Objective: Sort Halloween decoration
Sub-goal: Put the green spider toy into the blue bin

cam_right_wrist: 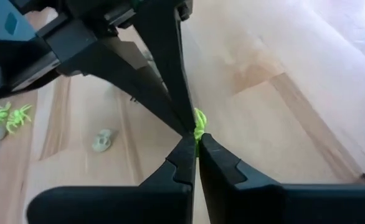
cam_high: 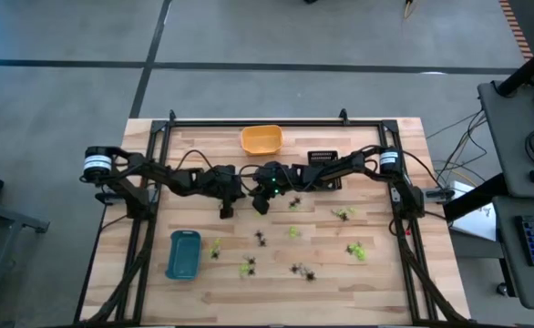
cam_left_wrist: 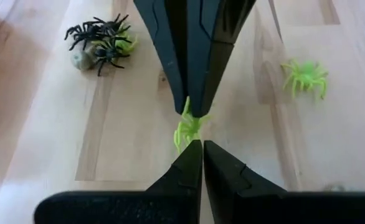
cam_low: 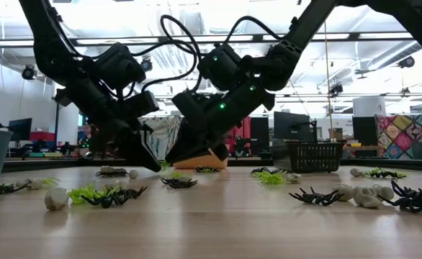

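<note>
Both pincers meet tip to tip mid-table over one lime-green spider (cam_left_wrist: 187, 127). The left pincer (cam_left_wrist: 202, 146) is clenched on that spider; the right pincer (cam_right_wrist: 195, 142) is pinched on that spider. More trinkets (cam_high: 296, 268) lie scattered over the table (cam_high: 340, 292).

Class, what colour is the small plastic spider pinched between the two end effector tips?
Lime green spider; the left wrist view shows it best.

Your Halloween decoration (cam_high: 293, 232) lies scattered over the desk's near half: lime-green spiders, black spiders, whitish skulls, some clustered, one green spider (cam_left_wrist: 187, 127) mid-desk.
</note>
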Robot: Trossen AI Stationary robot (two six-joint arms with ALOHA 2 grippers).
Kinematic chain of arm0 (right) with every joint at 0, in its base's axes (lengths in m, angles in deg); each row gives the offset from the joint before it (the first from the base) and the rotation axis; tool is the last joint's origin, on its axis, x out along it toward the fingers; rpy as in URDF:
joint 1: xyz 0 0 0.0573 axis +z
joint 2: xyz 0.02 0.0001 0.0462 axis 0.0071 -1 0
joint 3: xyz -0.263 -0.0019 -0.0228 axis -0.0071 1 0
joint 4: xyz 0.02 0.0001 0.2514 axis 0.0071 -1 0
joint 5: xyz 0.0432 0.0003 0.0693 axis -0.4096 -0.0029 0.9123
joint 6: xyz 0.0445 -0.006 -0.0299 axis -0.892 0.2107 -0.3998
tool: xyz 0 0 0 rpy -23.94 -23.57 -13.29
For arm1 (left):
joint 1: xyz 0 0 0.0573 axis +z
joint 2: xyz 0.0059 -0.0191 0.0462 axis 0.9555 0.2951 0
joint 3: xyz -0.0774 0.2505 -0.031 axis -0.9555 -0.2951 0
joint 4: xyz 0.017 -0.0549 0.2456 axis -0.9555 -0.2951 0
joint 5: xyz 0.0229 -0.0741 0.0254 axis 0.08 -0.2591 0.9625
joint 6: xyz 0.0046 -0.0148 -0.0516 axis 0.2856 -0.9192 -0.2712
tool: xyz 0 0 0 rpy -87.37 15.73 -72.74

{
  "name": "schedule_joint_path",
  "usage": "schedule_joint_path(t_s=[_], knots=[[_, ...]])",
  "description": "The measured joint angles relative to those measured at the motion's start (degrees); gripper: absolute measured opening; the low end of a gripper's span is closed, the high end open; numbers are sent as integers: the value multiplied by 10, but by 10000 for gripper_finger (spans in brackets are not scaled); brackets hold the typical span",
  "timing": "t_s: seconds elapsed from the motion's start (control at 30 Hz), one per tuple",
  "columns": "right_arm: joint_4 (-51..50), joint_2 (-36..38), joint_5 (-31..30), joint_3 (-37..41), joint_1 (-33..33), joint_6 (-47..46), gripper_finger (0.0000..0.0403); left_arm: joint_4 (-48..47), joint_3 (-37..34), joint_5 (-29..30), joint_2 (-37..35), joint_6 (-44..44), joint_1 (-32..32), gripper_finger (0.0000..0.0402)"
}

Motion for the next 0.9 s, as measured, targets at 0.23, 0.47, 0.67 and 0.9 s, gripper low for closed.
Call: schedule_joint_path(t_s=[0.23,0.47,0.67,0.9], knots=[[-19,11,7,0,0,13,8,-79,7,0,-51,-9,0,17],[-11,22,22,0,2,31,8,-186,34,0,-168,-35,0,16],[52,24,67,0,19,37,8,-283,67,4,-291,-90,-1,16],[107,23,63,-28,57,86,8,-291,82,4,-428,-156,0,16]])
